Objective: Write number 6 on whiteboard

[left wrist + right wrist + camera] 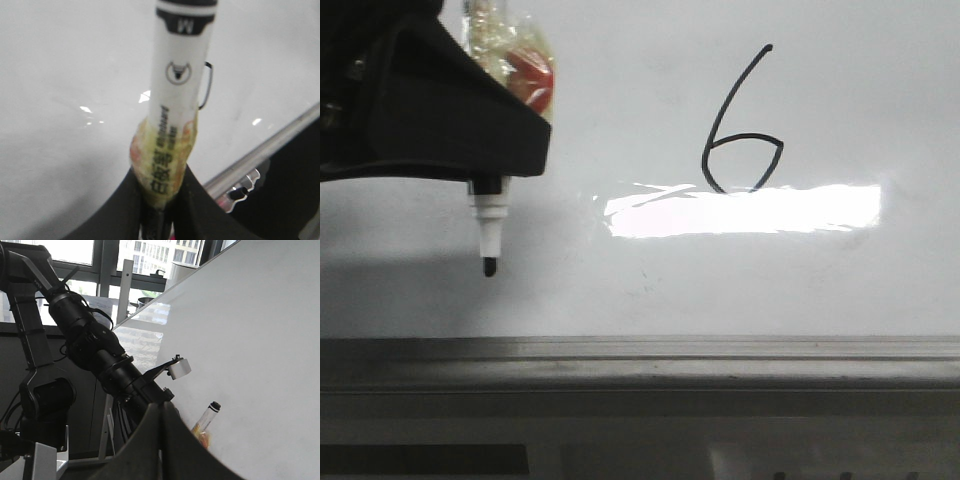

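The number 6 (744, 125) stands finished on the whiteboard (620, 60). The left claw (485, 165), clenched on the marker (487, 225), hangs well left of it, tip pointing down. The right claw (162, 412) is clenched empty.

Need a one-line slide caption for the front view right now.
Left claw holds a marker, tip down, left of a finished black number 6 on the glare-streaked whiteboard.

You get a bright glare band across the whiteboard (620, 90) at centre frame; the marker (180, 90) in your left wrist view is blurred; daylit windows upper left.
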Robot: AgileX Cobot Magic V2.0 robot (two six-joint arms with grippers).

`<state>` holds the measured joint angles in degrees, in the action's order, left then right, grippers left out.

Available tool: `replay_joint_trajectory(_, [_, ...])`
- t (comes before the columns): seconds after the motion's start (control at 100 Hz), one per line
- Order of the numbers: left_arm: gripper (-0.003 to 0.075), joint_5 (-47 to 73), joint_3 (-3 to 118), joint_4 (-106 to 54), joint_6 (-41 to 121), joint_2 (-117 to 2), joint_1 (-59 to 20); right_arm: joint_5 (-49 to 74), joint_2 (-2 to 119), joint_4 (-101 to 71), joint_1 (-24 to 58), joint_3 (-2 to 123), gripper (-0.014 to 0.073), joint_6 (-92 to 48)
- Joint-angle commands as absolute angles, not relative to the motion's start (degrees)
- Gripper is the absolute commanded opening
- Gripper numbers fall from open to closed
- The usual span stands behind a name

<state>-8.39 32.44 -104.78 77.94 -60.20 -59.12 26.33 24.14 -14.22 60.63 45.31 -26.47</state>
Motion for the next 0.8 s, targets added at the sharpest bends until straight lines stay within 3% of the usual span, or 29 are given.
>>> replay_joint_trajectory(0.0, [-0.0021,-10.9,34.5,-107.1,75.9,-59.5,-59.4,22.1,24.6,-14.2,60.3,47.2,-0.0071,-26.5])
replay_joint_trajectory(0.61, [-0.0021,-15.8,44.2,-107.0,74.5,-74.0,-59.3,21.9,24.6,-16.1,60.3,47.2,-0.0071,-26.5])
replay_joint_trajectory(0.79, [-0.002,-15.9,44.5,-107.0,74.5,-76.6,-55.9,21.7,24.6,-17.2,60.3,47.2,-0.0071,-26.5])
